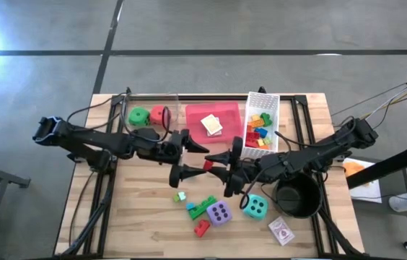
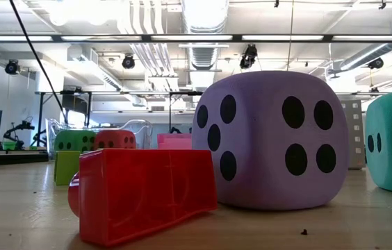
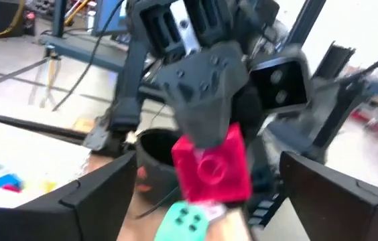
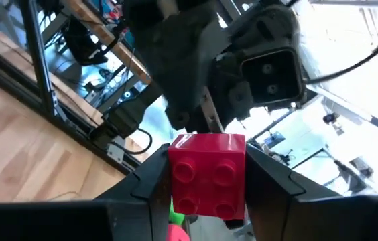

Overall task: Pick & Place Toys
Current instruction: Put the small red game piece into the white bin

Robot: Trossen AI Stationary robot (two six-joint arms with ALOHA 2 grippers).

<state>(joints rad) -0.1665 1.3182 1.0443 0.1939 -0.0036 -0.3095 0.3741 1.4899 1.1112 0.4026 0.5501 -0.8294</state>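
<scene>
Mid-bench, the two arms meet tip to tip. The right end effector [image 4: 206, 184] is clamped on a red brick [image 4: 207, 175], one finger on each side of it; in the high view the brick [image 1: 208, 165] sits between the two arms, above the wood. The left end effector [image 1: 195, 159] faces it with fingers [image 3: 82, 194] spread wide on either side of the brick, not touching it.

On the near part of the bench [image 1: 138, 209] lie a purple die [image 1: 219, 212], a teal die [image 1: 255, 207], a green brick [image 1: 202, 209], another red brick [image 1: 201, 228] and a card pack [image 1: 281, 231]. A green die [image 1: 138, 115] and a red die [image 1: 159, 115] stand at the far left. At the far right, a white mesh basket [image 1: 263, 101] holds more bricks; a black pot [image 1: 297, 198] stands near right.
</scene>
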